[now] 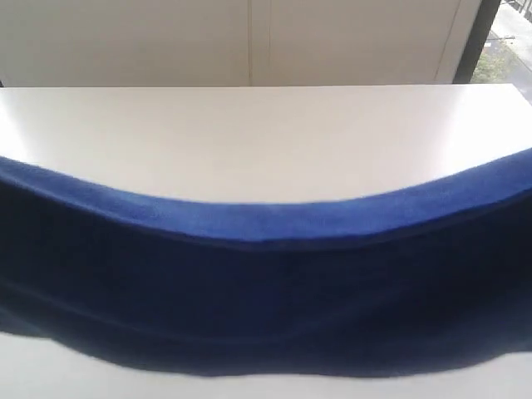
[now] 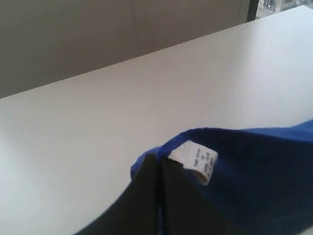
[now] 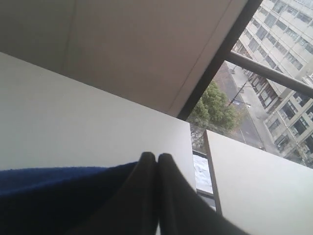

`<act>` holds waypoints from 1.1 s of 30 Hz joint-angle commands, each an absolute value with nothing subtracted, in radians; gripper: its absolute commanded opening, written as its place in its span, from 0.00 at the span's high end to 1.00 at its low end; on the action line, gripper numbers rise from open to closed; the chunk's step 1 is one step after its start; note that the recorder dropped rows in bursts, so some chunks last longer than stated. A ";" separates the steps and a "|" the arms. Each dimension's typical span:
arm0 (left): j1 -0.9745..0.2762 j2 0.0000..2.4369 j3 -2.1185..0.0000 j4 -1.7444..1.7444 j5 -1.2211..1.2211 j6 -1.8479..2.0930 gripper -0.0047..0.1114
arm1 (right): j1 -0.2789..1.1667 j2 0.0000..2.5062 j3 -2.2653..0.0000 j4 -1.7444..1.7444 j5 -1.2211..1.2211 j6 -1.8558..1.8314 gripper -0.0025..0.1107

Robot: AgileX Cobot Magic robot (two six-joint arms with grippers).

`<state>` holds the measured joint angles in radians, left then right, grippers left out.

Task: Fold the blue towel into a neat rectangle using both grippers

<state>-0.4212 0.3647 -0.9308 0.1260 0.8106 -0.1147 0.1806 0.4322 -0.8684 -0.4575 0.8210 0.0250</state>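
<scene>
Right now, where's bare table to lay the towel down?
Free: the wide table stretch between the back wall and the blue towel, which sags midway. Narrow strips show under its hem. Crowded: the towel spans the near width, pinched by left gripper and right gripper.

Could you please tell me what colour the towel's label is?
The label is white with dark print; left wrist view.

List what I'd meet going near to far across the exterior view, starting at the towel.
blue towel, sagging in the middle → bare white table → pale wall, with a window at its right end.
</scene>
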 commanded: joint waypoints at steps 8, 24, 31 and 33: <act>-0.419 0.588 -0.885 0.298 0.772 -0.178 0.96 | 0.179 0.655 -0.882 -0.473 0.815 0.053 0.98; -0.322 1.249 -0.850 0.642 0.251 -0.497 0.96 | 0.179 1.275 -0.882 -0.871 0.456 0.422 0.98; -0.244 1.399 -0.850 0.640 0.104 -0.497 0.96 | 0.179 1.413 -0.884 -0.979 0.355 0.578 0.98; -0.242 1.405 -0.850 0.640 0.104 -0.497 0.96 | 0.179 1.428 -0.884 -0.984 0.355 0.589 0.98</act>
